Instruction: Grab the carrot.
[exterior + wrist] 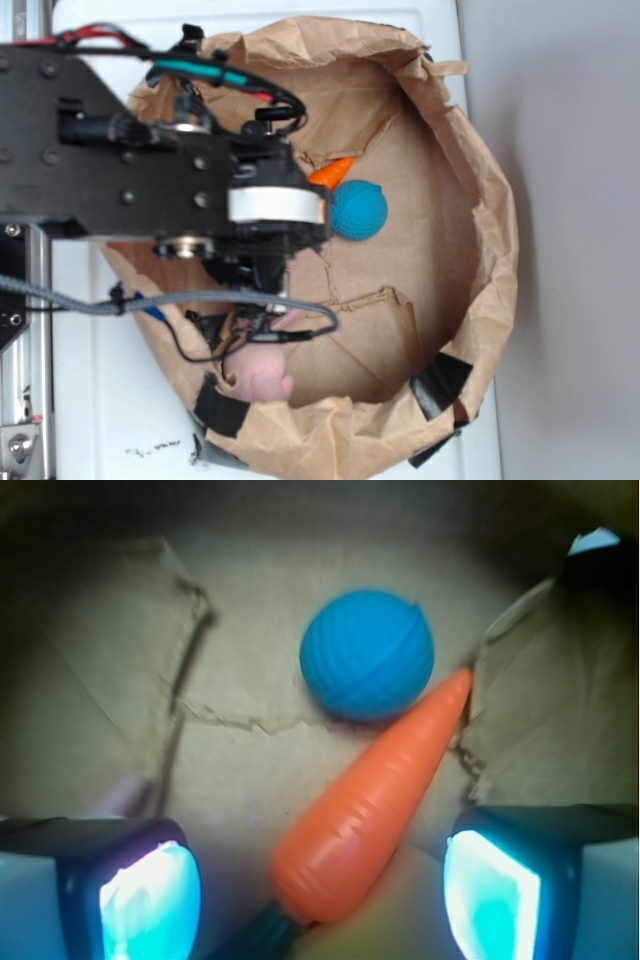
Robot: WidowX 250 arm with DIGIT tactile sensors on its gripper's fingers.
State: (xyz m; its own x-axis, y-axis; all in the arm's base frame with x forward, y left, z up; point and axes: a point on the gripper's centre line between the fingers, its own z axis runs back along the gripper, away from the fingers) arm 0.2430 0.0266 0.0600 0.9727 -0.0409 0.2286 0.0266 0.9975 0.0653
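Observation:
The carrot (370, 810) is glossy orange and tapered, lying diagonally on the brown paper floor with its dark green stem (262, 935) toward the camera. Its pointed tip rests beside the blue ball (367, 654). My gripper (320, 895) is open, its two glowing pads on either side of the carrot's thick end, with a gap on each side. In the exterior view only the carrot's orange tip (332, 171) shows past the arm, next to the blue ball (358, 209); the gripper itself is hidden under the wrist there.
Everything lies inside a crumpled brown paper bag (470, 190) with raised walls and black tape patches. A pink plush toy (262, 375) lies near the bag's lower wall. A pale yellow object (420, 920) sits under the carrot's thick end.

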